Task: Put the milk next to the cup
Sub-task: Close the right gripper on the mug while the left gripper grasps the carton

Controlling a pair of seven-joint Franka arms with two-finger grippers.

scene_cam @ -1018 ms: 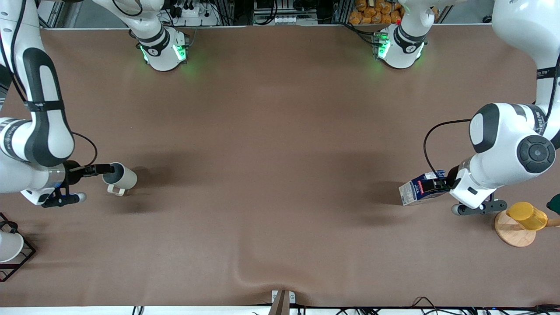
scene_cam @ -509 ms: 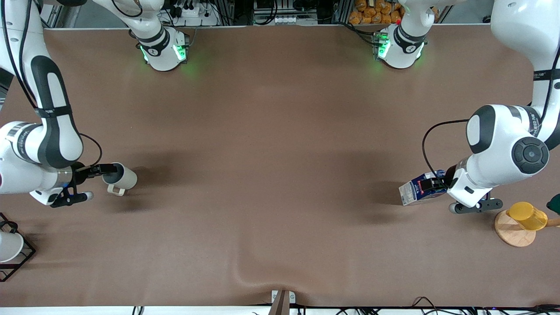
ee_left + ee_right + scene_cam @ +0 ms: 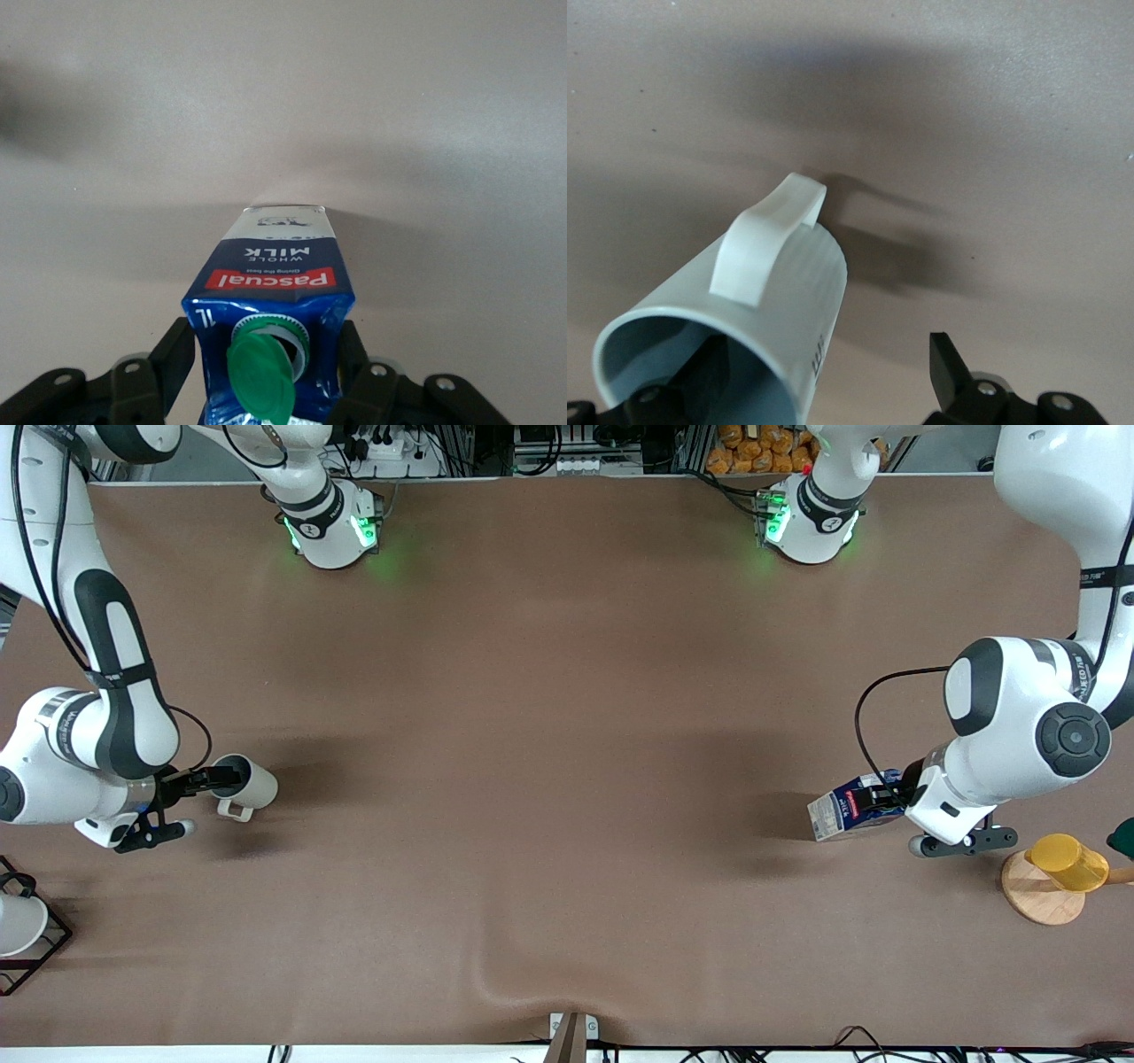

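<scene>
The milk [image 3: 842,808], a dark blue carton with a red band and whitish base, stands upright near the left arm's end of the table. My left gripper [image 3: 881,802] is shut on its top. In the left wrist view the fingers [image 3: 177,354] press both sides of the milk [image 3: 275,283], whose green cap hangs open. The cup [image 3: 248,783], a beige mug with a grey inside, is near the right arm's end, mouth toward my right gripper [image 3: 217,779]. In the right wrist view that gripper [image 3: 824,376] is open, one finger inside the cup [image 3: 780,283], the other finger [image 3: 950,367] clear of its wall.
A yellow cup [image 3: 1067,862] sits on a wooden disc [image 3: 1035,899] beside the left arm's hand. A white cup in a black wire rack [image 3: 18,921] stands at the right arm's end. The brown cloth has a wrinkle [image 3: 523,979] near the front edge.
My right arm's elbow swung inward and its hand slid a little toward the cup, bringing one finger into its mouth. The cup, the milk and the left arm have barely moved.
</scene>
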